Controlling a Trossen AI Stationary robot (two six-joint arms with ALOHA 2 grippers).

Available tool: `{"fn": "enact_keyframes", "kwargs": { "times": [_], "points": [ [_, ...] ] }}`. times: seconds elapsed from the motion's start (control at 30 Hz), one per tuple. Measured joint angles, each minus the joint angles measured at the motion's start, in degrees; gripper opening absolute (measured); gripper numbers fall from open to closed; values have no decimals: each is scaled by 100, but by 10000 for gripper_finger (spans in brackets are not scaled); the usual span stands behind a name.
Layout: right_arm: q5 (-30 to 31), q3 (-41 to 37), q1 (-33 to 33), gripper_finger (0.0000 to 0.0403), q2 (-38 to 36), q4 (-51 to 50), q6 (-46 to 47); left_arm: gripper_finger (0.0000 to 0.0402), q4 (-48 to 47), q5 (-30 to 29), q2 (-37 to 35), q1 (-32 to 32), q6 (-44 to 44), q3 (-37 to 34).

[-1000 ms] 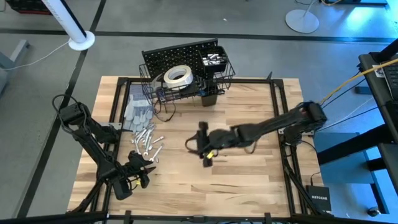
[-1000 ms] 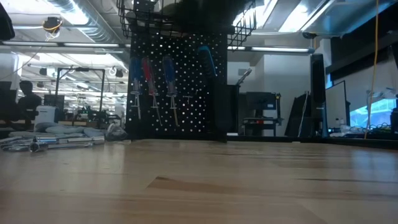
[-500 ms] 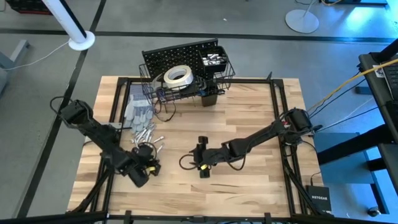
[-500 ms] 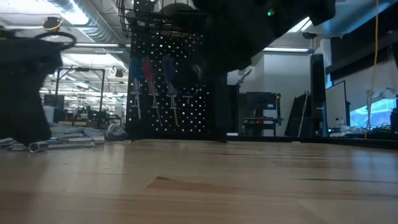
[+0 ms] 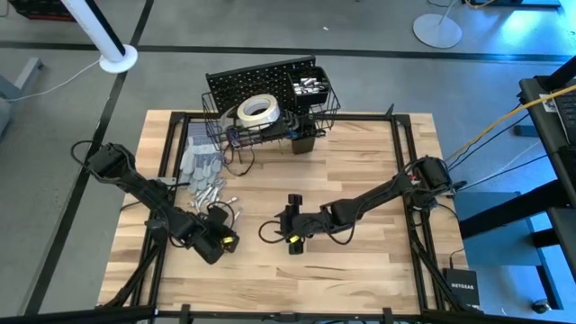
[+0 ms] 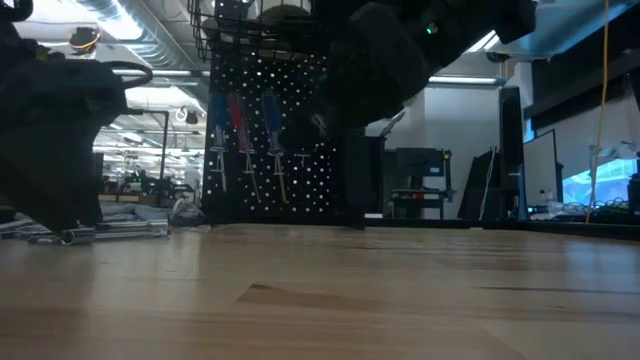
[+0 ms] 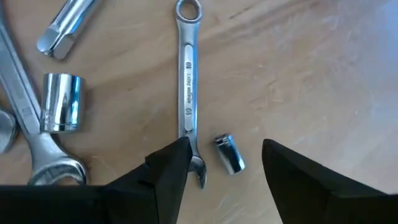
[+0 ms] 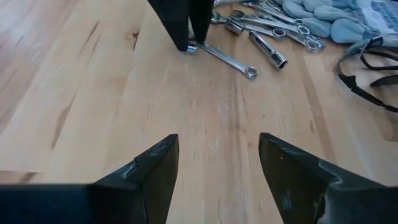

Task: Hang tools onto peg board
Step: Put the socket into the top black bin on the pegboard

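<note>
The black peg board (image 5: 261, 79) stands at the table's far edge; red- and blue-handled screwdrivers (image 6: 243, 130) hang on it, and a white tape roll (image 5: 256, 110) lies in its wire basket. Silver wrenches and sockets (image 5: 211, 193) lie flat on the wood at the left. My left gripper (image 7: 221, 162) is open and points down at the near end of this pile, with a small socket (image 7: 229, 153) between its fingers and a combination wrench (image 7: 186, 81) beside one of them. My right gripper (image 8: 217, 165) is open over bare wood mid-table, pointing toward the left gripper. My left gripper has one fingertip (image 7: 175, 155) over the wrench's open-jaw end (image 7: 198, 169), coming from above. Whether it touches the wrench, I cannot tell. The socket lies loose between the fingers.
Grey gloves (image 5: 200, 164) lie at the far left beside the tools. A black cup (image 5: 303, 139) hangs low on the board, and a pair of black-framed safety glasses lies on the wood near it. Bare wood stretches across the middle and right of the table (image 5: 360, 270).
My left gripper has come down a little and rolled about its wrist, ending at the near end of the tool pile. My right gripper has come down toward the table mid-table, then kept still. No tool has moved.
</note>
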Motion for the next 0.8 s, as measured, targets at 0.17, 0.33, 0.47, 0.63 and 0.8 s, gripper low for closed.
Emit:
{"fn": "enact_keyframes", "kwargs": {
  "times": [0.17, 0.33, 0.47, 0.63, 0.8],
  "points": [
    [0, 0, 0, 225, 0, 0, 0, 198, -332, 118, -102, -6, 508, -7],
    [-2, 0, 0, 225, -2, 17, -2, 198, -1122, 97, -588, 16, 526, 103],
    [0, 0, 0, 225, -2, 22, -2, 198, -892, -378, -841, 20, 564, 217],
    [-2, 0, 0, 225, -4, -7, -7, 198, -554, -449, -656, 1, 1386, 218],
    [-1, 0, 0, 225, -7, -13, -7, 198, -588, -361, -424, 0, 949, 209]
  ]
}}
